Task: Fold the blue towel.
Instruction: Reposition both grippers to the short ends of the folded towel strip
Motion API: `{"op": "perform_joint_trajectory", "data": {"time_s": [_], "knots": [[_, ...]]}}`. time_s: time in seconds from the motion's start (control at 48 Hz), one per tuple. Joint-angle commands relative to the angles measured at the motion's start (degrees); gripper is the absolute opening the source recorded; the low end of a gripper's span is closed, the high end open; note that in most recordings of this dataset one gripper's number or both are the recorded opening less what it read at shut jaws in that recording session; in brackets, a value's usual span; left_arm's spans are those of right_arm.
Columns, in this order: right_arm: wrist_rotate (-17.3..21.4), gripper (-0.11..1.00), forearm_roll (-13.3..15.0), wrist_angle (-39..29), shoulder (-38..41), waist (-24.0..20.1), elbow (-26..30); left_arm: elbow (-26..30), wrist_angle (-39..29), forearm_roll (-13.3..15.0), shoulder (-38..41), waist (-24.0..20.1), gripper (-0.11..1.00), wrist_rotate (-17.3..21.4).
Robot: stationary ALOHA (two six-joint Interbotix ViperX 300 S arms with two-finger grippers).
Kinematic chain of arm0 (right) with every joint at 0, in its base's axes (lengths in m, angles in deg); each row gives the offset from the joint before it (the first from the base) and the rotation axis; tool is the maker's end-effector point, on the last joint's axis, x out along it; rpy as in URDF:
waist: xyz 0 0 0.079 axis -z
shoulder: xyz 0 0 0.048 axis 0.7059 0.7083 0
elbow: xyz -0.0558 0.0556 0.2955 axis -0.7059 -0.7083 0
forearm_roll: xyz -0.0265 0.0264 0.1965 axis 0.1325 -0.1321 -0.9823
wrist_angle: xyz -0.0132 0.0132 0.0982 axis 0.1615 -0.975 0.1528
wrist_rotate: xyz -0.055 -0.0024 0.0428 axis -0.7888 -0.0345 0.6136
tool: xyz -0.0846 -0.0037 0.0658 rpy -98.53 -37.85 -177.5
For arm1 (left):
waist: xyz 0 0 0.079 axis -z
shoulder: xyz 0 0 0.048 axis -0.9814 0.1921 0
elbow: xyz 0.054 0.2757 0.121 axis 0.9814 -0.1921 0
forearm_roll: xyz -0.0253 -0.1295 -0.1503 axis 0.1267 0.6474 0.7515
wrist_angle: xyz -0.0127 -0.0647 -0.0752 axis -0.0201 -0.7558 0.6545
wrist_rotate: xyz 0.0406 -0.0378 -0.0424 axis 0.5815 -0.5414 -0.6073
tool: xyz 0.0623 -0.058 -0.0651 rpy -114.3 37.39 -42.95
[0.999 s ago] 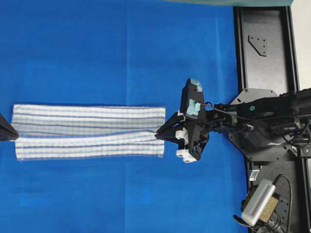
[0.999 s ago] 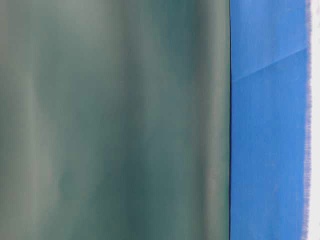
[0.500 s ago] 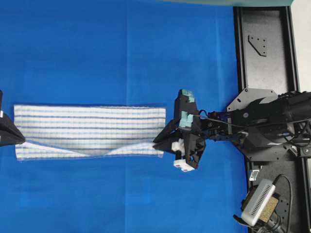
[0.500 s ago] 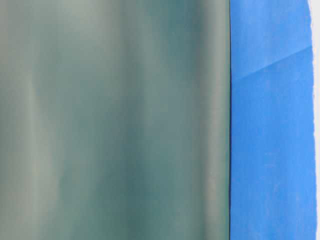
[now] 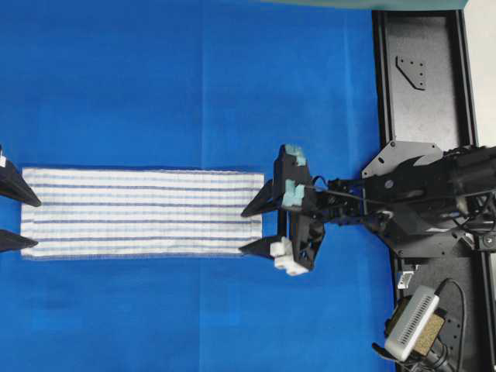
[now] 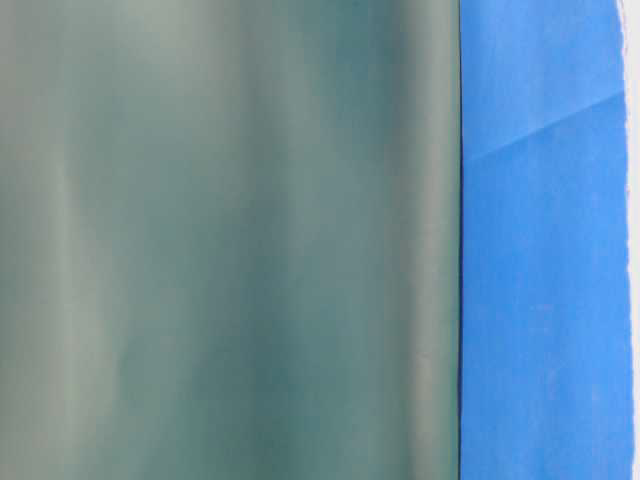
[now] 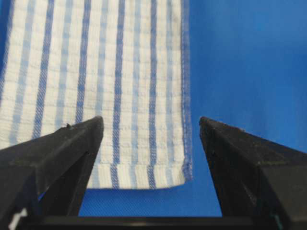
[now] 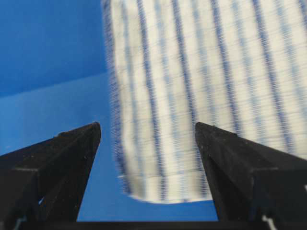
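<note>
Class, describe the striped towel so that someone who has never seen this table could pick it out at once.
Start from the bright blue table cover and look to its lower left. The blue towel lies flat there, a long rectangle between both open grippers; its white weave with thin blue stripes distinguishes it from the plain cover.

Bright, even light with faint shadows; the table-level view is largely a defocused grey-green blur, the right wrist view motion-smeared.

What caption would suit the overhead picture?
Two open grippers, left and right, flank a flat striped towel on a blue table covering.
</note>
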Motion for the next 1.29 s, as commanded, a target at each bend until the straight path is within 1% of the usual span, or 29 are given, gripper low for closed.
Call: {"op": "perform_joint_trajectory", "data": {"time_s": [0.0,0.042,0.187,0.271,0.416,0.479,0.583,0.75,0.937,1.02,1.083,1.124,1.187,1.27], "knots": [[-0.62,0.90,0.70,-0.09,-2.46,2.37,-0.53,1.05,-0.26,0.00,-1.67,-1.67,0.74,0.70],[-1.49,0.90,0.88,-0.35,-3.60,4.31,-1.05,0.97,-0.44,0.00,-1.85,-2.64,0.73,1.05],[-4.75,0.90,1.49,-1.23,-5.62,10.11,-2.46,1.14,-1.76,-0.18,-1.49,-7.29,0.73,2.99],[-7.56,0.90,1.67,-1.67,-5.80,13.27,-2.46,1.32,-2.81,-0.26,-0.97,-9.67,0.73,4.57],[-10.55,0.90,1.67,-2.29,-4.92,16.44,-2.37,1.05,-3.16,-0.26,0.79,-12.66,0.73,8.70],[-11.16,0.90,1.67,-2.37,-4.31,17.14,-2.37,1.05,-3.16,-0.26,1.58,-13.27,0.73,10.28],[-11.43,0.90,1.67,-1.85,-2.46,17.84,-2.55,1.32,-2.99,-0.26,3.25,-13.80,0.73,11.60],[-11.43,0.89,1.58,-0.26,2.11,17.84,-2.20,1.32,-2.37,-0.26,6.68,-14.24,0.72,11.78],[-11.43,0.89,1.58,0.18,5.98,17.49,-0.70,1.32,-1.85,-0.18,9.49,-14.33,0.68,11.69],[-11.43,0.89,1.58,0.18,6.33,17.23,-0.53,1.32,-1.85,-0.26,9.76,-14.33,0.59,11.60],[-11.43,0.87,1.58,0.18,6.42,16.96,-0.44,1.32,-1.93,-0.26,9.76,-14.33,0.47,11.43],[-11.43,0.83,1.67,0.18,6.42,16.79,-0.44,1.32,-2.02,-0.26,9.67,-14.33,0.38,11.25],[-11.60,0.73,1.67,0.18,6.33,16.61,-0.44,1.32,-2.29,-0.18,9.76,-14.33,0.25,11.07],[-11.60,0.51,1.67,0.18,6.42,16.52,-0.53,1.23,-2.37,-0.26,9.76,-14.33,0.09,10.99]]}}
